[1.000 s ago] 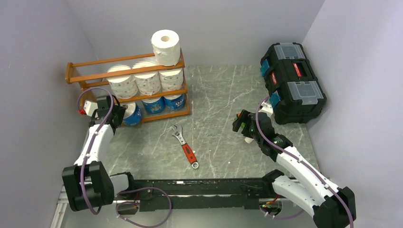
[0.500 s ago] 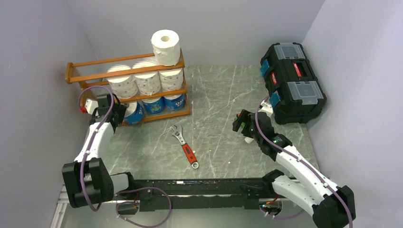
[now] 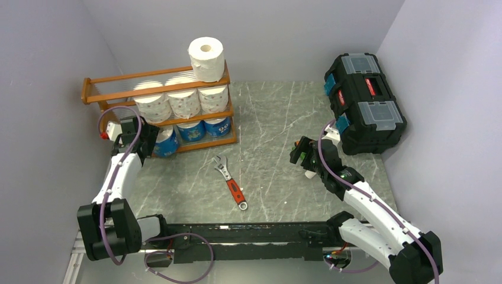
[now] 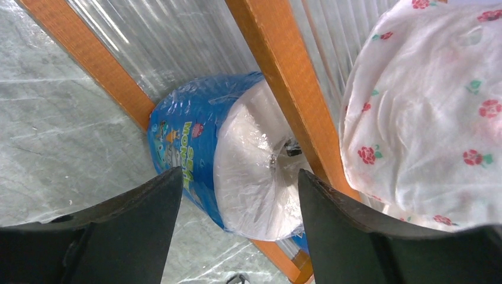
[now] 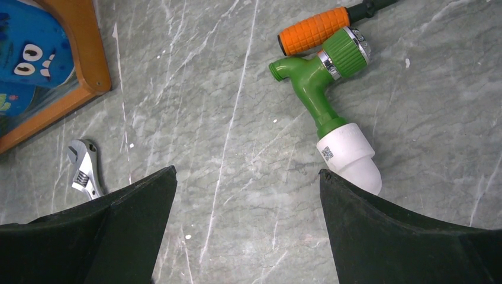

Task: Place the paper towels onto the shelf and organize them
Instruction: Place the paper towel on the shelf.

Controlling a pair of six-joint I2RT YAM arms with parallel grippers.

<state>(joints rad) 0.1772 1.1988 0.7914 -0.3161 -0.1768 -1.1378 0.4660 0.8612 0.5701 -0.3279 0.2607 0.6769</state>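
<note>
- From above, the shelf (image 3: pixel 160 109) stands at the desk's (image 3: pixel 272 118) far left. It carries a plain white roll (image 3: pixel 206 58) on top, three printed rolls (image 3: pixel 177 100) on the middle tier and blue-wrapped rolls (image 3: pixel 204 128) below. The left jaws are at the leftmost blue roll (image 3: pixel 164 142).
- That roll seems to sit slightly forward of its neighbours. A gentle push along its axis, then a straight retreat clear of the post, should line it up.
- A wrench (image 3: pixel 229 180) and a black toolbox (image 3: pixel 363 102) lie apart from the work.
- At the left wrist, the jaws are spread wide on either side of the blue roll (image 4: pixel 195 148) without gripping it. Its glossy, crinkled film looks slippery. The roll is a fat cylinder beside a smooth orange rail (image 4: pixel 284 77), and a soft rose-printed roll (image 4: pixel 426 106) bulges alongside.
- At the right wrist, the jaws are open and empty above the veined grey desk. A green plastic tap (image 5: pixel 322 83) and a ribbed orange handle (image 5: pixel 319 29) lie below them.
</note>
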